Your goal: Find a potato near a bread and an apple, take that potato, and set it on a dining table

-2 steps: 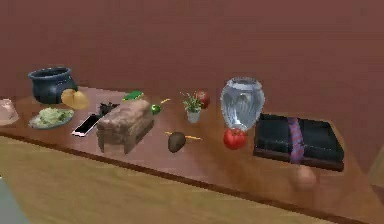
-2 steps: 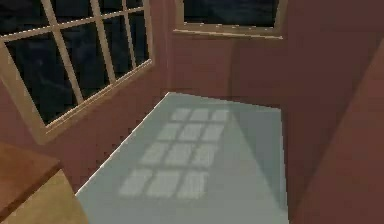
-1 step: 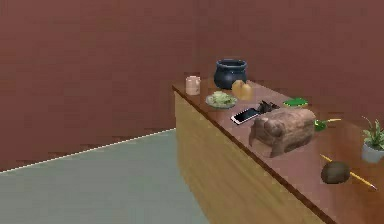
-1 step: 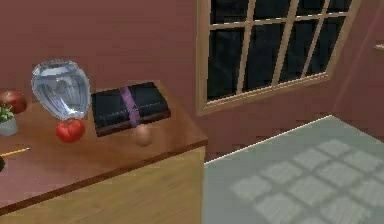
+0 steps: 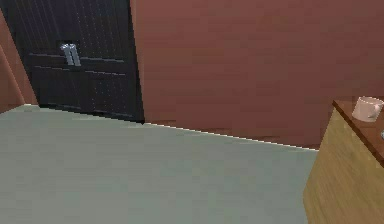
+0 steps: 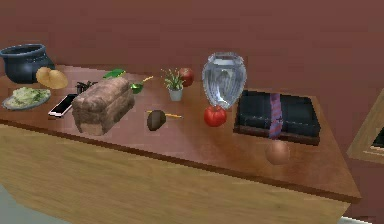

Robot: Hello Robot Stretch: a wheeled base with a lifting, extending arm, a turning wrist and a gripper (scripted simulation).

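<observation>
I see a bread loaf point(image 6: 103, 105) on the wooden counter point(image 6: 200, 142). What looks like the potato point(image 6: 52, 77), a yellow-brown lump, lies just left of that loaf. A dark red apple point(image 6: 186, 76) sits behind the loaf, to its right. I cannot tell how the jaws stand.

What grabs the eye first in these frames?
A brown bread loaf lies left of middle on the arm side view's wooden counter, with a glass vase and a red round fruit near the centre. The forward view's left has a dark door.
</observation>
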